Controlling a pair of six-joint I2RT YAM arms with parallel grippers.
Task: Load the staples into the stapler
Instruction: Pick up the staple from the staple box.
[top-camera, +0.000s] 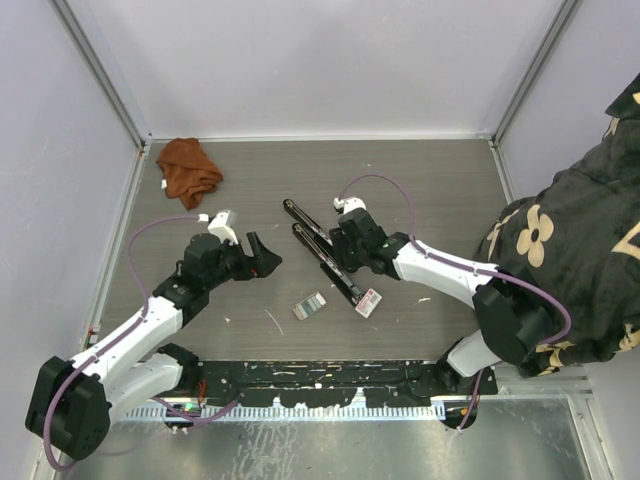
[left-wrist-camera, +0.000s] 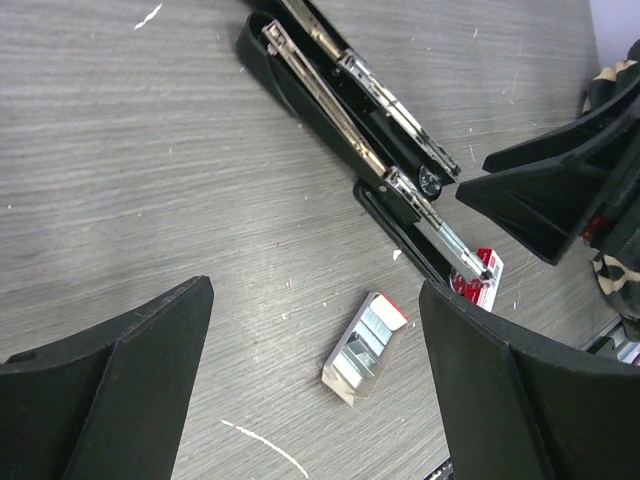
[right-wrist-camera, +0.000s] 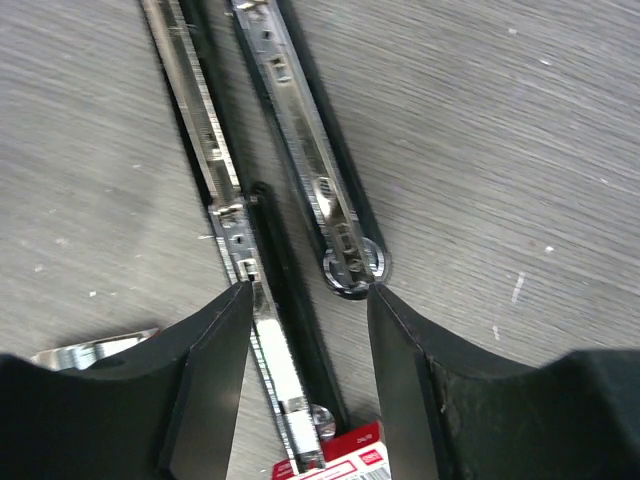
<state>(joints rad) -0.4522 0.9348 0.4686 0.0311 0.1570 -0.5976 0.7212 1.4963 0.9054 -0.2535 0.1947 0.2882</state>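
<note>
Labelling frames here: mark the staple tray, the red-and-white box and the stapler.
staple tray (left-wrist-camera: 365, 345): left wrist view, its silvery middle.
red-and-white box (top-camera: 368, 302): top view, its top face.
stapler (left-wrist-camera: 330, 110): left wrist view, metal magazine rail.

The top external camera sits above and behind the arm bases and looks down and forward, far enough back to take in the whole worktop. The left wrist camera sits low and close to the worktop, looking out at a slant between the fingers of the left claw toward the right arm's side. The right wrist camera looks almost straight down between the fingers of the right claw, very near the surface. All three views share the opened stapler. The staples tray and red-and-white box show whole in two views, and only in part in the right wrist view.
</note>
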